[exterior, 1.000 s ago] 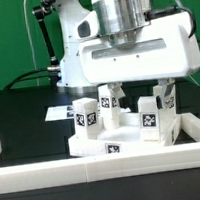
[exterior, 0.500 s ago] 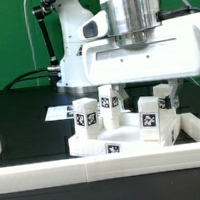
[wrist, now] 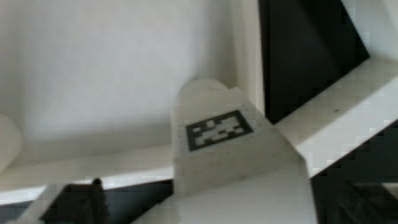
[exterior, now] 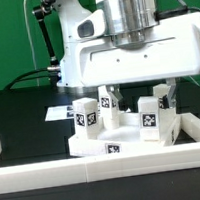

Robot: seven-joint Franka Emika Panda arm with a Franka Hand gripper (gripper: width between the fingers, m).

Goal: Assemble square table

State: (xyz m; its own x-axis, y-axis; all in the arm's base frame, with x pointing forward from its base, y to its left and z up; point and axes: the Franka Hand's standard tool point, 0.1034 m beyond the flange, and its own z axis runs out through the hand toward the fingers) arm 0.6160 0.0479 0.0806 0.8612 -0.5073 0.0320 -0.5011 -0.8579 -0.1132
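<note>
The square table (exterior: 122,134) lay upside down on the black surface (exterior: 19,112), close against the long white border wall (exterior: 106,168), with all four legs standing up from its corners. The nearest were the leg on the exterior view's left (exterior: 86,118) and the leg on the exterior view's right (exterior: 150,117). The tool hung above the table's side on the exterior view's right, released, its jaws at their widest and gripping nothing; its fingertips were visible below the arm's housing. In the wrist view one tagged leg (wrist: 226,135) rose close beneath the camera.

The risk looked to be a sideways move while so low — a finger could catch a leg top and loosen it or drag the whole table. A straight lift seemed safer.

No containers appeared — only the table's raised rim, holding nothing but its legs.
</note>
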